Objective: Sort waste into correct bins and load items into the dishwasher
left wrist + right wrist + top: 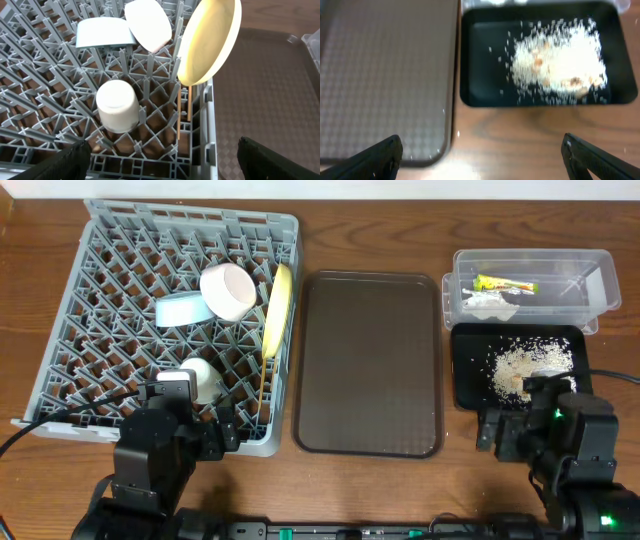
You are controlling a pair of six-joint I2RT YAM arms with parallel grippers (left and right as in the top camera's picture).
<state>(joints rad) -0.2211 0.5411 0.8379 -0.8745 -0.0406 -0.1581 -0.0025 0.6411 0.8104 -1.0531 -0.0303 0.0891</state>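
Note:
The grey dish rack (110, 290) holds the yellow plate (277, 305) on edge, the white bowl (228, 290), the light blue bowl (181, 310), the white cup (202, 376) upside down and the chopsticks (262, 385). The left wrist view shows them too: plate (207, 40), bowls, cup (117, 106), chopsticks (179, 112). The clear tub (590, 285) holds the snack wrapper (505, 283) and tissue (488, 301). The black tray (470, 370) holds rice scraps (525, 365), also in the right wrist view (560, 57). My left gripper (162, 160) and right gripper (482, 155) are open and empty.
The brown serving tray (368, 360) lies bare between the rack and the bins, and shows in the right wrist view (385, 75). Both arms sit at the table's near edge. The black tray (480, 60) lies just ahead of my right gripper.

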